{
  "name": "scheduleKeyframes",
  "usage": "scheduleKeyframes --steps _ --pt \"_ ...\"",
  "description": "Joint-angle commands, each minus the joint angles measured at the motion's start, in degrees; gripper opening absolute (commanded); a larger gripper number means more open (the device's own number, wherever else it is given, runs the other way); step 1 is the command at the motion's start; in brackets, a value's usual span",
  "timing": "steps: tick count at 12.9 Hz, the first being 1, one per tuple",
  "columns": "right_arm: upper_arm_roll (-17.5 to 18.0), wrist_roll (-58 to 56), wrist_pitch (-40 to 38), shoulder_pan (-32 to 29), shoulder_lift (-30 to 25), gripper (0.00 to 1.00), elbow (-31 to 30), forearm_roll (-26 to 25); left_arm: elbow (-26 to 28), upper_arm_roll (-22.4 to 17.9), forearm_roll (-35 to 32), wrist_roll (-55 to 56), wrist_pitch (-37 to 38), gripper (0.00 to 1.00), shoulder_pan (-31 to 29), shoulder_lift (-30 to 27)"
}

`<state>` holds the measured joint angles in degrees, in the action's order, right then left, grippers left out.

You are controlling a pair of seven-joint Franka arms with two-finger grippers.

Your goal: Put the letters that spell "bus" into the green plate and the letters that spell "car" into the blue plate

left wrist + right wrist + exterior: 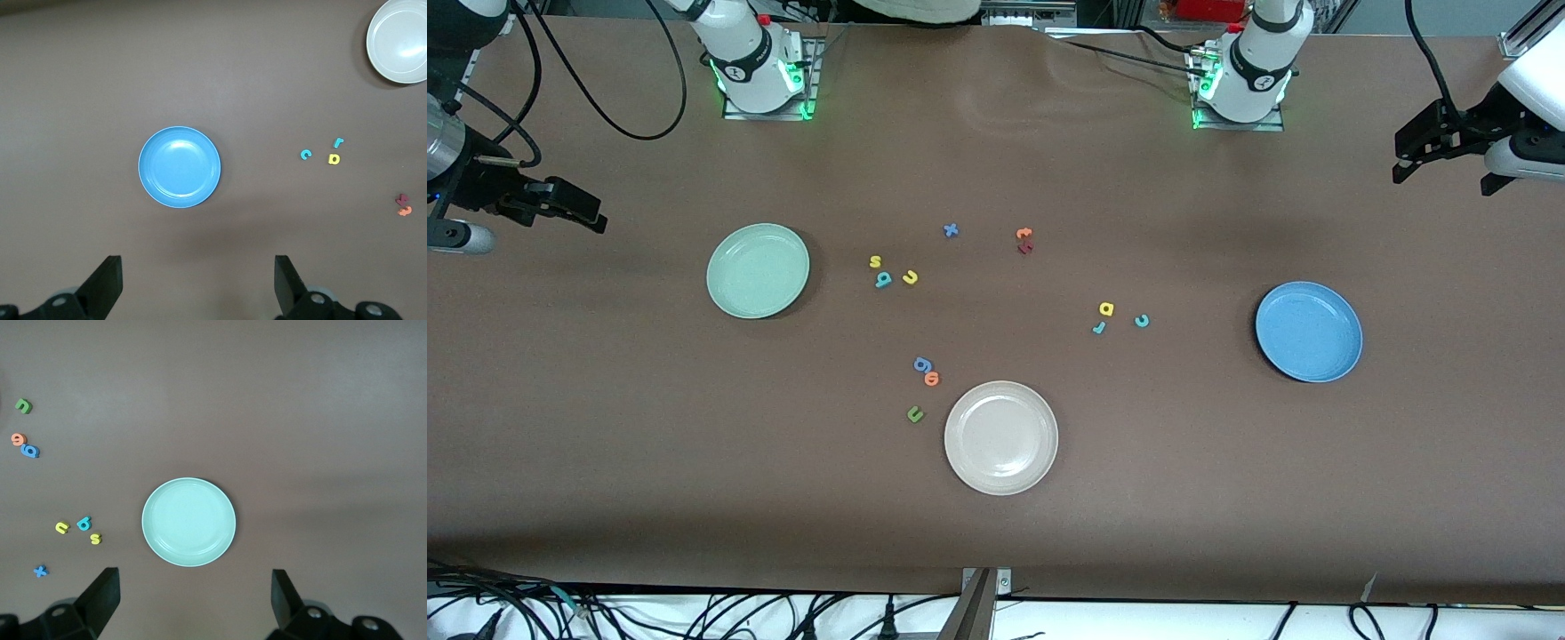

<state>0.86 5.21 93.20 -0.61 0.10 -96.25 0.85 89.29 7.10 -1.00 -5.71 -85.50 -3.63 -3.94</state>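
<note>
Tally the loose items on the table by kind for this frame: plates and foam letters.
Plates: 3 (green plate, blue plate, beige-white plate)
Foam letters: 12, none on a plate
Total: 15

My table [1227,498] wears a matt brown cloth-like cover. The green plate [758,270] and blue plate [1308,332] look smooth, faintly glossy plastic.
</note>
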Motion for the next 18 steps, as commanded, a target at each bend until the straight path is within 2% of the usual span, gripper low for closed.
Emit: scheduleKeyframes --steps 1,7,12,14,18 --pt "1.77 -0.47 -1.09 -0.01 0.34 1.00 0.63 0.12 -0.61 0.19 0.12 0.44 0.16 1.00 -0.24 -0.28" --pt "1.95 -0.03 -2.40 2.10 1.56 1.00 -1.21 0.29 -0.61 0.11 0.12 0.35 0.16 1.00 -0.24 -0.28" --pt "1.95 -0.03 -2.67 11.40 9.11 1.00 -1.39 0.82 -1.05 0.19 0.12 0.44 0.16 1.00 -0.24 -0.28" --pt "1.86 -0.03 -1.98 13.43 10.09 1.00 -1.31 0.82 -1.05 0.11 0.12 0.35 0.16 1.00 -0.24 -0.28" --pt "1.95 0.06 3.99 18.00 14.30 1.00 -1.66 1.08 -1.13 -0.16 0.29 0.44 0.25 1.00 -0.24 -0.28"
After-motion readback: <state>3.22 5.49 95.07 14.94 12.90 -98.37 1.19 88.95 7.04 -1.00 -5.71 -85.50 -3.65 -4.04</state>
